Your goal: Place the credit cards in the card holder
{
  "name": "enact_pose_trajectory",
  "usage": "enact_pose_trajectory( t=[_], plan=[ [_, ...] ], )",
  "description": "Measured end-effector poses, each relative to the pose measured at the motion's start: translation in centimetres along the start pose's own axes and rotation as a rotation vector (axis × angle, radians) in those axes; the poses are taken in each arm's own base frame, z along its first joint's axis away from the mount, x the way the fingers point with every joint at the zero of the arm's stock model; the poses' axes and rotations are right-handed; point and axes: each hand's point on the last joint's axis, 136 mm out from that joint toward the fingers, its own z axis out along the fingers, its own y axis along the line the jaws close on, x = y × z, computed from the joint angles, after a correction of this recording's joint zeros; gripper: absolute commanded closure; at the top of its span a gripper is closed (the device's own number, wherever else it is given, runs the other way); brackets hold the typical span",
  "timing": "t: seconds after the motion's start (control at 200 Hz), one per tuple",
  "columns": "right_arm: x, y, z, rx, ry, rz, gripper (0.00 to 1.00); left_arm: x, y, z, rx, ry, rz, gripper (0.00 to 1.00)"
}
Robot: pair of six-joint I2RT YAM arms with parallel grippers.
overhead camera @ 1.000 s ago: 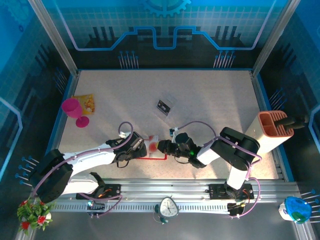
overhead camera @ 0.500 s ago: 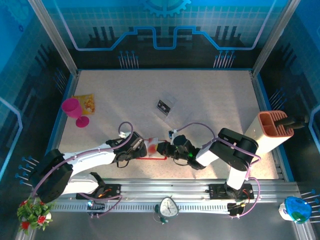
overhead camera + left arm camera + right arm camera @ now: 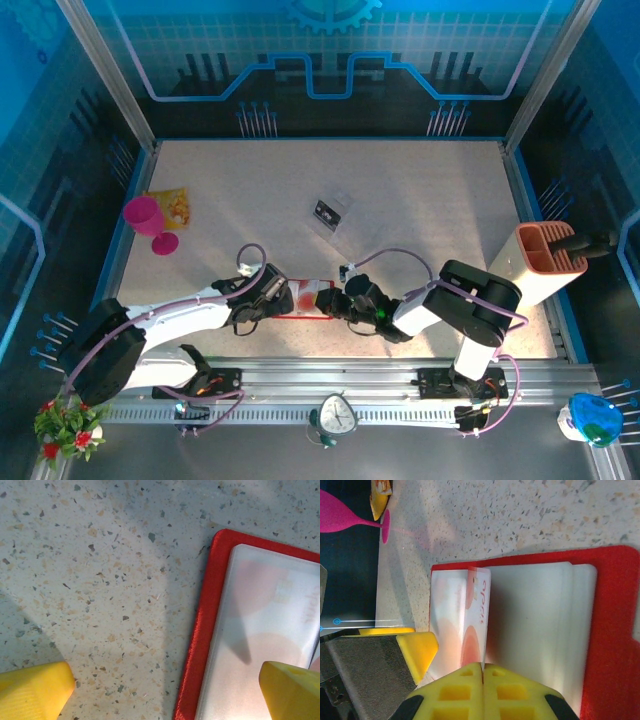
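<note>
Shut right claw (image 3: 482,674) grips credit card (image 3: 479,605), over card holder (image 3: 612,630).

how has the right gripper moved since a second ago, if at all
Yes, slightly: in the top view the right gripper has slid toward the near rail, which stays put.

the right gripper (image 3: 482,672) pinches a pale credit card (image 3: 476,615) over the open red card holder (image 3: 612,630).

Card holder (image 3: 205,630) flanked: left gripper (image 3: 162,692) spread at its left edge, right gripper (image 3: 482,672) pinching credit card (image 3: 477,610) at its right. Table (image 3: 420,200) beyond its far edge open; goblet (image 3: 150,222) well left.
</note>
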Motion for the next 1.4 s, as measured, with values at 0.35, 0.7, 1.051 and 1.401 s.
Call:
enact_pose_trajectory(
  t=[0.35, 0.7, 1.051, 1.401],
  plan=[
    [0.6, 0.3, 0.2, -0.002, 0.018, 0.008, 1.0, 0.0, 0.0, 0.0, -0.001, 0.0, 0.0, 0.01],
    [0.9, 0.4, 0.3, 0.006, 0.03, 0.016, 1.0, 0.0, 0.0, 0.0, -0.001, 0.0, 0.0, 0.01],
    [1.0, 0.4, 0.6, 0.025, 0.039, 0.039, 1.0, 0.0, 0.0, 0.1, -0.002, 0.0, 0.0, 0.01],
    [1.1, 0.3, 0.5, 0.037, 0.044, 0.054, 1.0, 0.0, 0.1, 0.1, -0.005, -0.001, 0.001, 0.01]
  ],
)
